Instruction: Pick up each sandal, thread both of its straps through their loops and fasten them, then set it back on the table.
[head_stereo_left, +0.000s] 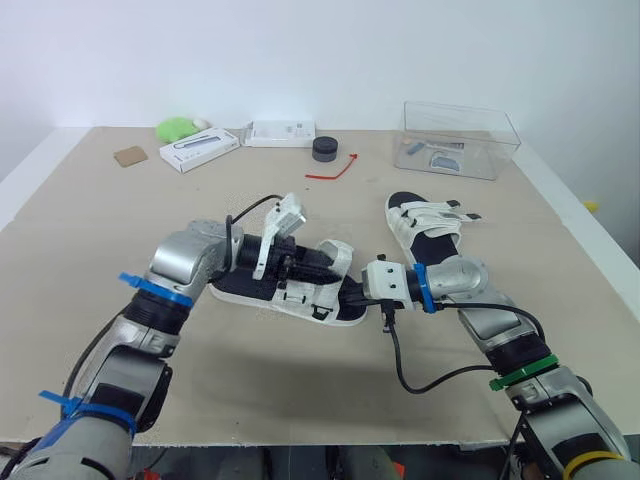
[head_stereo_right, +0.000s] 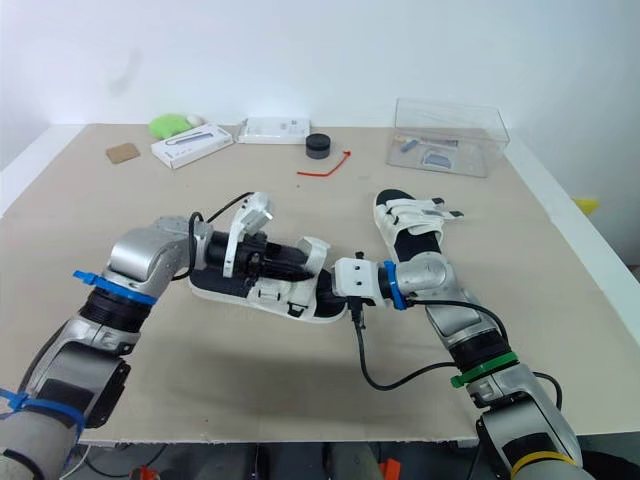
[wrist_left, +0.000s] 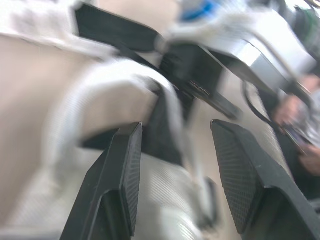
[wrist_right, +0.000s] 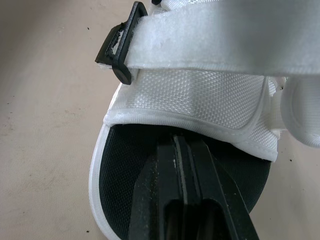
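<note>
Two wrist views: left tool gapes beside a strap, right tool closed over the insole.

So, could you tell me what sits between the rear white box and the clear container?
A small black puck sits between the white box and the clear container, a red strip lying just in front of it, as both eye views show.

Nothing legible anywhere. Faint dark print on the flat white box at far left and the second white box just right of it, too small to read.
</note>
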